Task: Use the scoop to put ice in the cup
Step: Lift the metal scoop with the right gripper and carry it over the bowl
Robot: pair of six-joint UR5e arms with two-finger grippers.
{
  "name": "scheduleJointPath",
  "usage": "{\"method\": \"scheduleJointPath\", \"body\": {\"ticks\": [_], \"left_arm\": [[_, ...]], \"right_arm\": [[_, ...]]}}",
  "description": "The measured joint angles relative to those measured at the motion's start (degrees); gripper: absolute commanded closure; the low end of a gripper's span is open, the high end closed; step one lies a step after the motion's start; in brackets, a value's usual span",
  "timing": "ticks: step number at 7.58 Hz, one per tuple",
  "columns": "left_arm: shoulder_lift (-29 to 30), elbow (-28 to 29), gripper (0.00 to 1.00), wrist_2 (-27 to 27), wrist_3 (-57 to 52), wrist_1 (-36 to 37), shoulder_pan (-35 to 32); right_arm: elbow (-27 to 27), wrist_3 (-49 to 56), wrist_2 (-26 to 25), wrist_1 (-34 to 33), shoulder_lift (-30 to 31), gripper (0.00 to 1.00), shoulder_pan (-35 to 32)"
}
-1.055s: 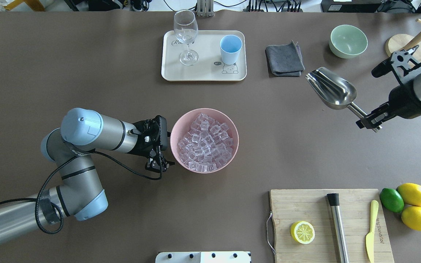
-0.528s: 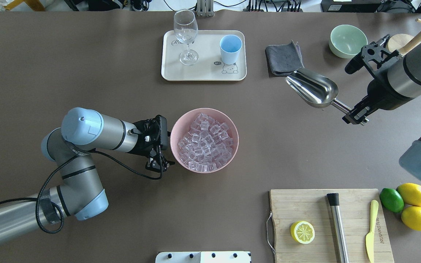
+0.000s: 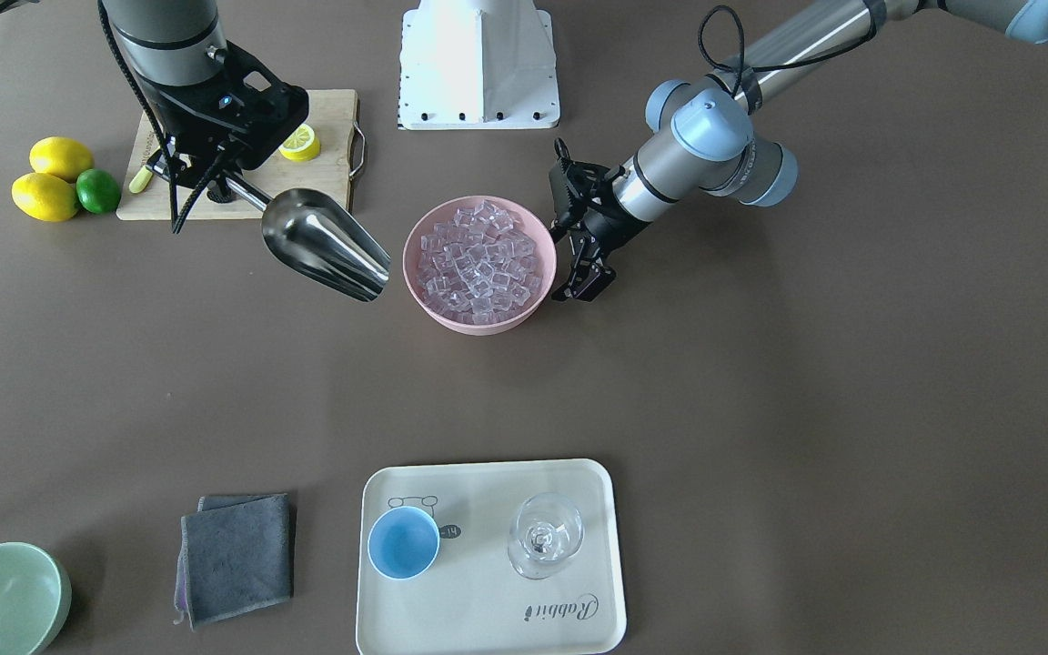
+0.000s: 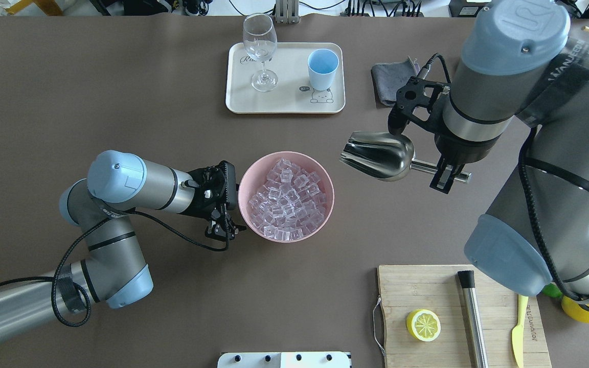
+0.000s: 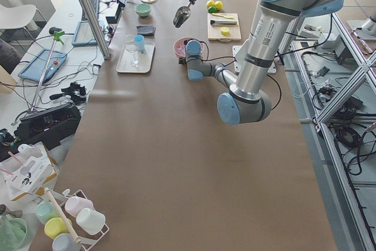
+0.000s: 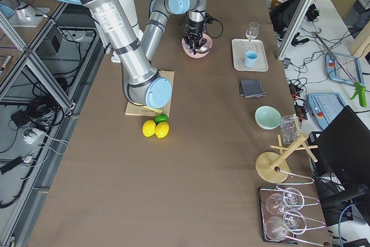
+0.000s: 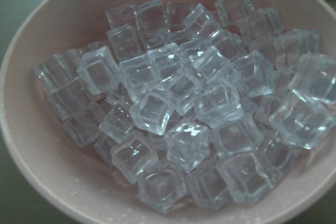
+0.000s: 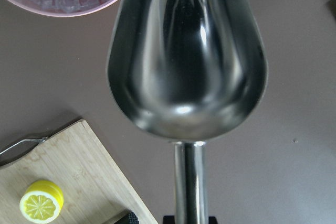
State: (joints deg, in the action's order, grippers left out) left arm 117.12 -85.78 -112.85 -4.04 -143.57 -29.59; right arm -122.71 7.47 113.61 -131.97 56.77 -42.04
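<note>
The ice (image 4: 287,199) is a heap of clear cubes in a pink bowl (image 4: 245,176), which also fills the left wrist view (image 7: 184,114). The light-blue cup (image 4: 322,68) stands empty on a cream tray (image 4: 284,105) at the far side of the table. My right gripper (image 4: 447,177) is shut on the handle of the silver scoop (image 4: 379,155). It holds the scoop in the air just right of the pink bowl, mouth toward the bowl. The scoop (image 8: 186,51) is empty. My left gripper (image 4: 221,231) is open and empty beside the bowl's left rim.
A clear stemmed glass (image 4: 259,48) stands on the tray next to the cup. A grey cloth (image 3: 237,555) and a green bowl (image 3: 1,596) lie further right. A cutting board (image 4: 458,312) with a lemon half, steel cylinder and yellow knife lies front right, with whole lemons and a lime (image 3: 98,190) beside it.
My right arm has swung in from the table's right side, carrying the scoop left toward the pink bowl. My left arm has not moved.
</note>
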Motion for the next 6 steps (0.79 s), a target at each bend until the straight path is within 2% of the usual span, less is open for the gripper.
{"method": "scheduleJointPath", "body": {"ticks": [3,6], "left_arm": [[-0.18,0.0,0.02,0.0,0.0,-0.04,-0.02],[-0.14,0.0,0.02,0.0,0.0,-0.05,-0.03]], "right_arm": [[2.22,3.7,-7.01,-15.67,-9.04,1.0,4.54],[7.76,10.19,-11.75,-21.38,-14.61,1.0,6.33]]}}
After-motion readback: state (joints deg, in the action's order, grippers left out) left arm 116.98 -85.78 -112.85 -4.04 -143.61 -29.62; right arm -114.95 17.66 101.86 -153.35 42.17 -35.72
